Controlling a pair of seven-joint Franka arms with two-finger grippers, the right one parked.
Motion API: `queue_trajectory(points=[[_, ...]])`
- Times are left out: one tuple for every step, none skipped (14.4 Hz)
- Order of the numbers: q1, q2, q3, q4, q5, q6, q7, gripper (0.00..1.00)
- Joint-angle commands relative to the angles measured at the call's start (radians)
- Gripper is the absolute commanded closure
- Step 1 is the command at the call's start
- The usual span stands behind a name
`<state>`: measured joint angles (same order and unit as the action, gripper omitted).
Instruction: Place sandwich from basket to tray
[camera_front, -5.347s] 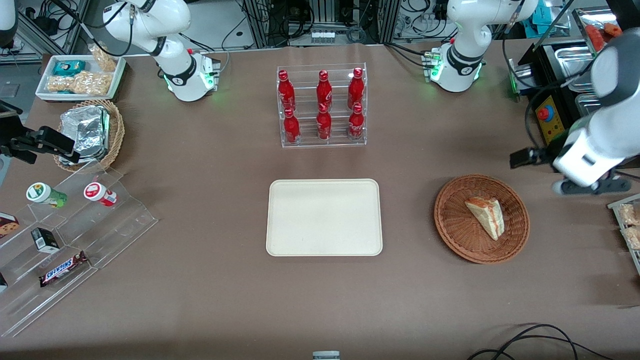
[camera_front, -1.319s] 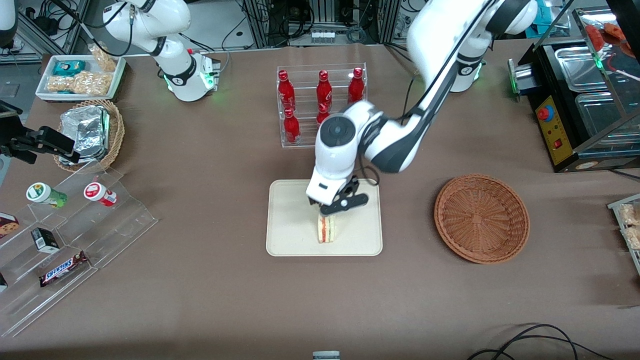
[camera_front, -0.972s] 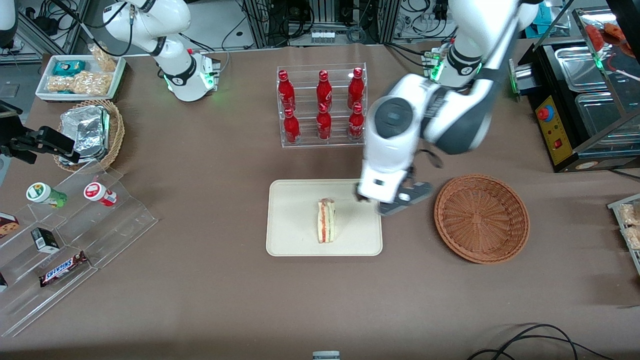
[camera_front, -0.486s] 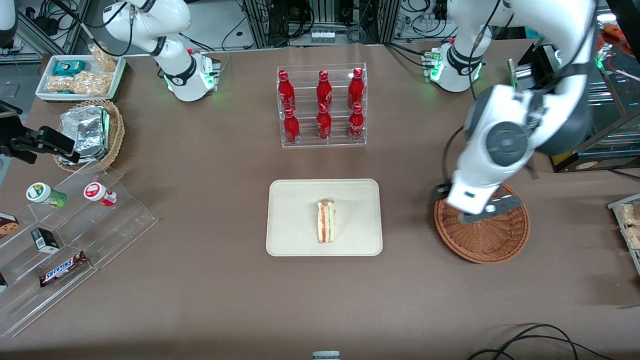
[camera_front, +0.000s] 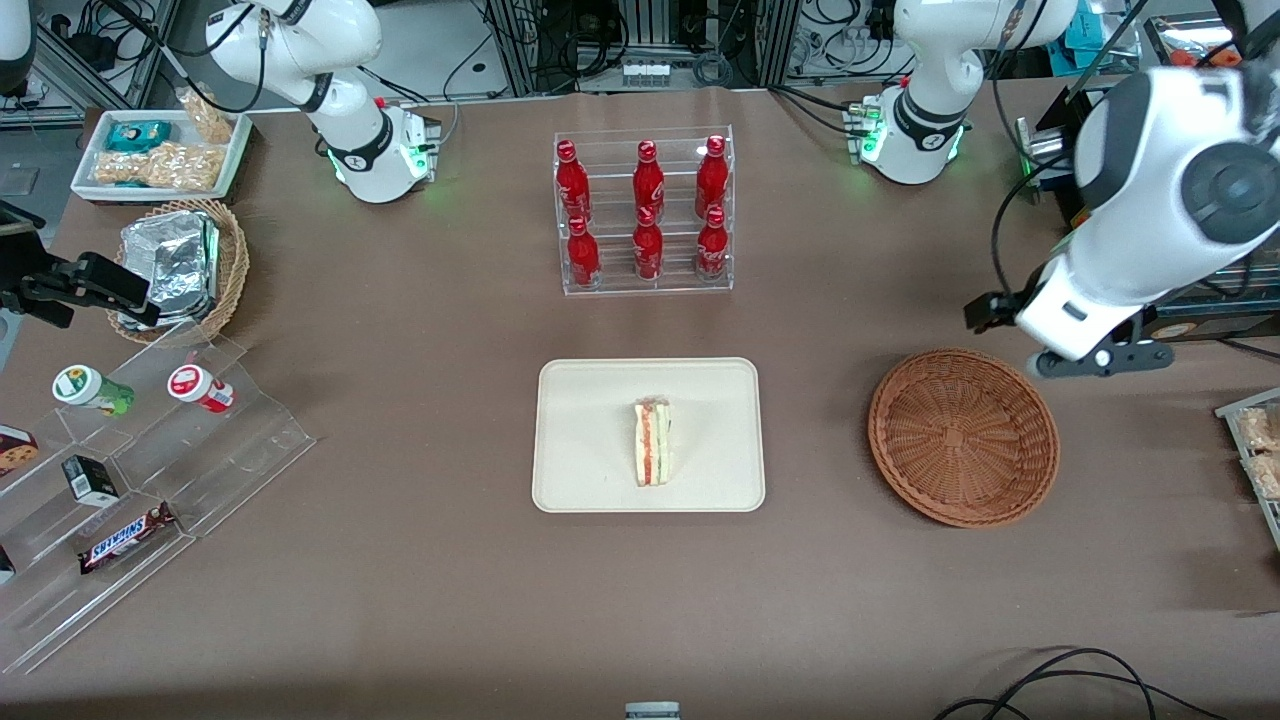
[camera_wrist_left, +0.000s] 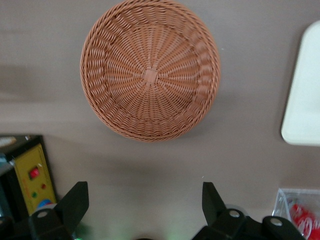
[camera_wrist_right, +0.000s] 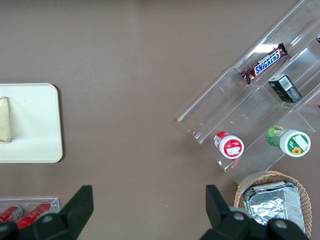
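Note:
The sandwich (camera_front: 652, 444), a pale wedge with red and green filling, lies on the cream tray (camera_front: 590, 470) near its middle; its edge also shows in the right wrist view (camera_wrist_right: 4, 120). The reddish-brown wicker basket (camera_front: 962, 436) is empty and also shows in the left wrist view (camera_wrist_left: 150, 70). My left gripper (camera_front: 1090, 360) is open and empty, hanging above the table beside the basket's rim, toward the working arm's end and farther from the front camera than the basket. In the left wrist view its fingers (camera_wrist_left: 75, 202) stand wide apart over bare table.
A clear rack of red bottles (camera_front: 645, 215) stands farther from the front camera than the tray. A black control box (camera_front: 1100, 240) sits near my gripper. A tiered acrylic stand with snacks (camera_front: 120, 480) and a tan basket of foil packs (camera_front: 180, 265) lie toward the parked arm's end.
My gripper let go of the sandwich on the tray, then swung away over the empty basket toward the working arm's end. The sandwich stays where it was set.

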<state>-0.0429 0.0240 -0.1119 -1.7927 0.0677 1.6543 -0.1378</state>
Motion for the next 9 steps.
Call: queue_trajectory(points=[[0.031, -0.023, -0.012, 0.047, -0.016, -0.03, 0.14, 0.0], [0.032, -0.019, -0.011, 0.074, -0.017, -0.033, 0.173, 0.0], [0.05, -0.016, -0.011, 0.1, -0.019, -0.034, 0.22, 0.0], [0.061, -0.013, -0.012, 0.125, -0.026, -0.034, 0.272, 0.0], [0.063, -0.009, -0.011, 0.147, -0.041, -0.034, 0.305, 0.0], [0.063, -0.004, -0.009, 0.157, -0.051, -0.033, 0.305, 0.0], [0.063, -0.003, -0.002, 0.165, -0.051, -0.031, 0.302, 0.0], [0.057, -0.003, 0.018, 0.174, -0.055, -0.031, 0.3, 0.0], [0.054, -0.003, 0.026, 0.179, -0.063, -0.034, 0.293, 0.0]])
